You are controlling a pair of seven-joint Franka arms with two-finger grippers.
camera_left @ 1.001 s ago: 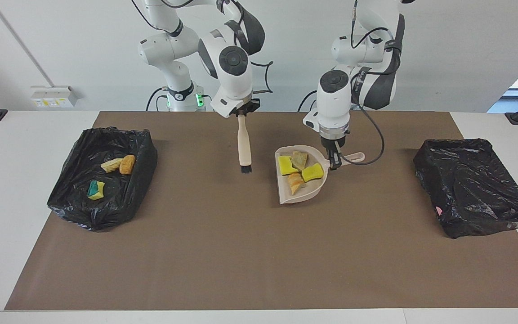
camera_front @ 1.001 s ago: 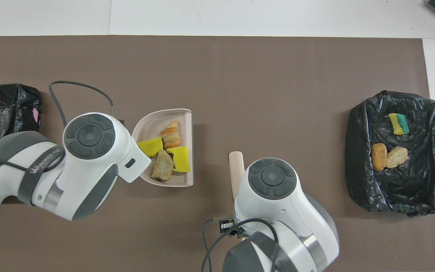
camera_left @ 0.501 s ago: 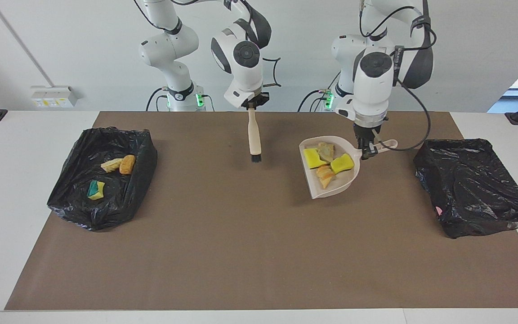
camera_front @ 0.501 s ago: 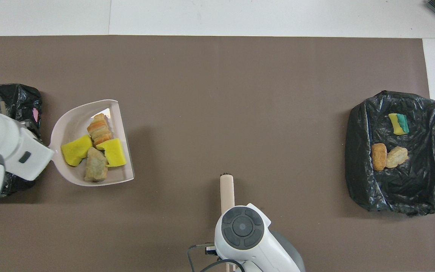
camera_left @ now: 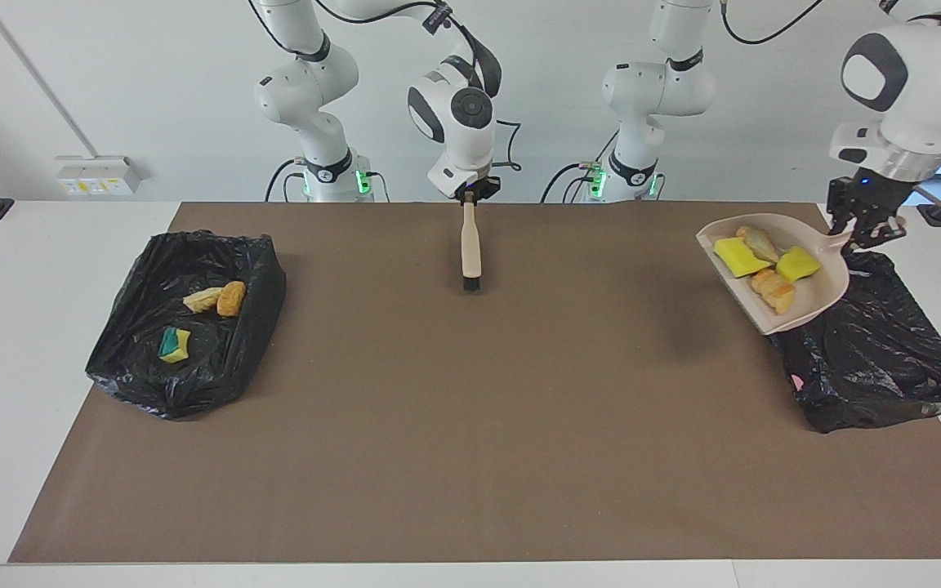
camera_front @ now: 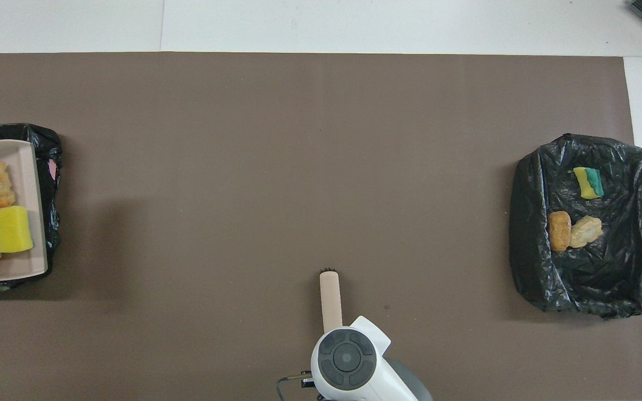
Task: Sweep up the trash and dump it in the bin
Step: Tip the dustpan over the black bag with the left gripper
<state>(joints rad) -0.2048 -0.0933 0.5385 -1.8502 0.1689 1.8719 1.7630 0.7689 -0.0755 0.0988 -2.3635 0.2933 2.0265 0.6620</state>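
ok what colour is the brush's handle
Beige, with dark bristles at its tip; the brush shows best in the facing view.

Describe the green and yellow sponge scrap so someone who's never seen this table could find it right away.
Start at the black-lined bin at the right arm's end of the brown mat. Three scraps lie inside; two tan bread-like lumps sit side by side nearer the robots. The sponge scrap lies alone, farther from the robots, and is the only piece with a dark green layer.
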